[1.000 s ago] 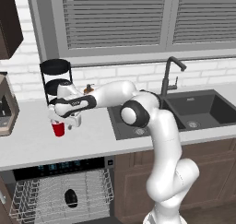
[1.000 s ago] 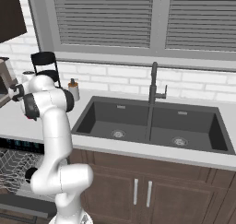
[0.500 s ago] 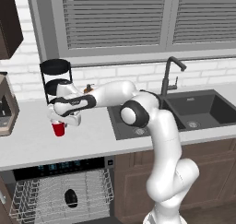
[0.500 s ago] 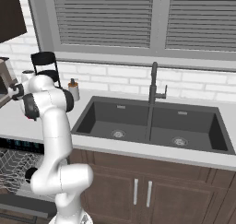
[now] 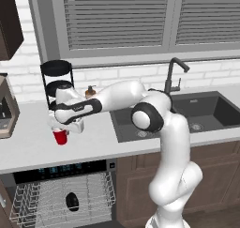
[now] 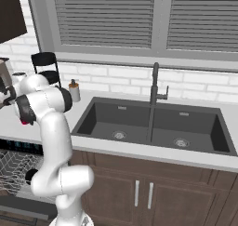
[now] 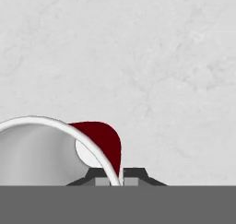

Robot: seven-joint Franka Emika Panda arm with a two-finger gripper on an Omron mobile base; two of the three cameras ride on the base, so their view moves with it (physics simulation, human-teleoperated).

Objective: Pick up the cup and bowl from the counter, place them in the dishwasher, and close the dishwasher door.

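Cup (image 5: 60, 137): red, tapered, white rim and inside. Upright above the counter (image 5: 28, 147), left of the sink, near the three-tier stand. From the left base view I cannot tell whether its base touches the surface. In the hand view the white rim (image 7: 69, 128) arcs from the left edge down to the finger tips.

Gripper (image 5: 63, 127): reaches down over the cup from above. The jaws stand nearly together with the cup's rim wall pinched between them, one tip inside the rim, one outside.

Arm: stretches leftward from the base, across the counter's front half.

Bowl (image 5: 71, 201): small, black, lying in the white wire rack (image 5: 93, 194) of the dishwasher (image 5: 61, 168), toward the rack's middle.

Dishwasher door: open; only the pulled-out rack and the black control strip (image 5: 70, 167) can be made out clearly.

Sink (image 6: 153, 127): dark, double, set into the counter, with a dark faucet (image 6: 155, 88) behind it.

Three-tier stand (image 5: 56, 81): black round trays, against the brick wall.

Soap dispenser (image 6: 74, 91): grey with brown pump, by the wall, between stand and sink.
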